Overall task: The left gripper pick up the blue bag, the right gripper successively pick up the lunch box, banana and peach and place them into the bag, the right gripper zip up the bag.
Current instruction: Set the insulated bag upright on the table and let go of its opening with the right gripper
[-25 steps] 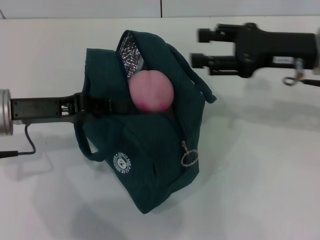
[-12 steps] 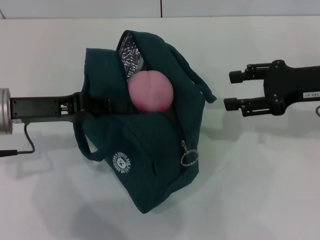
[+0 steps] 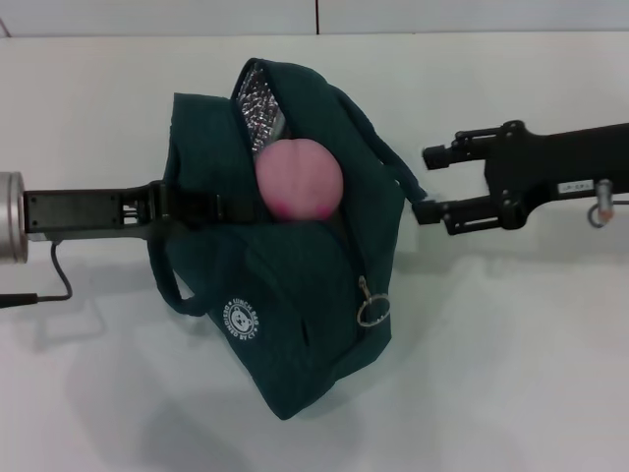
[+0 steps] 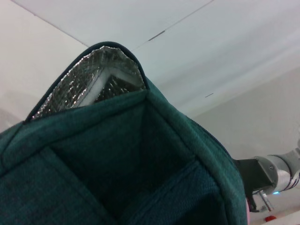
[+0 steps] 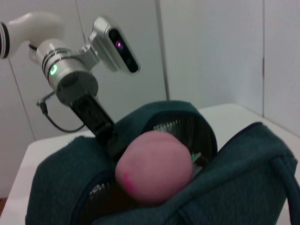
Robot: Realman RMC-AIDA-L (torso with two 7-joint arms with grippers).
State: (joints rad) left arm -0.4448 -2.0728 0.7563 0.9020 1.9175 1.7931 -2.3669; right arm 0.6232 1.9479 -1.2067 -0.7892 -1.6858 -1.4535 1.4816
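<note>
Pink and round, the peach [image 3: 299,178] is seen sitting in the open mouth of the blue bag [image 3: 295,295], resting high between the two sides. No lunch box and no banana are seen on the table [image 3: 511,374], so they are judged to be down inside the bag already, though that cannot be seen. The zip is not yet closed, so the zipping is what is left.

The bag's side is held by the left gripper [image 3: 182,206], with its fingers closed on the cloth. The right gripper [image 3: 425,184] is held just beside the far side of the bag, with its fingers spread apart and nothing between them. The ring zip pull [image 3: 372,311] hangs on the bag's front, lower than those fingers and a little toward the bag.

Plenty of bare table is seen around the right gripper, so room is there for moving. A loop handle [image 3: 398,172] lies very near the open fingers and could be snagged.
</note>
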